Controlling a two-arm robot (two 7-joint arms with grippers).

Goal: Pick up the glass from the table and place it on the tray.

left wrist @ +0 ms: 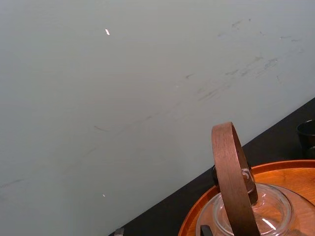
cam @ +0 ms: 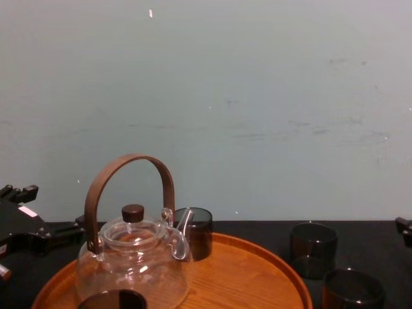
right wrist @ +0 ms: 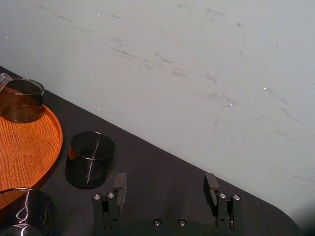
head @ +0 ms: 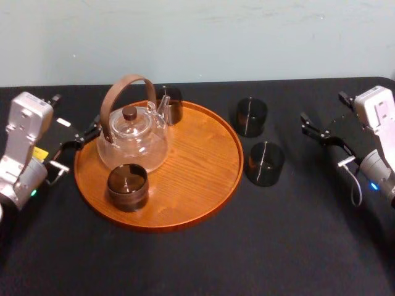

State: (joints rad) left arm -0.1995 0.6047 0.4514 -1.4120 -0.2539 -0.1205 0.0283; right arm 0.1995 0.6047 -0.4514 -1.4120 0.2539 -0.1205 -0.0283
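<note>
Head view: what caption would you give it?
Teapot and two glasses on the tray; two more glasses on the table, left hand and right hand flanking.

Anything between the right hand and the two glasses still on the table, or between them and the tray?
Nothing visible. Bare table lies between the open right hand and both the far glass and the near glass. Both stand beside the tray, whose right half is bare wood.
</note>
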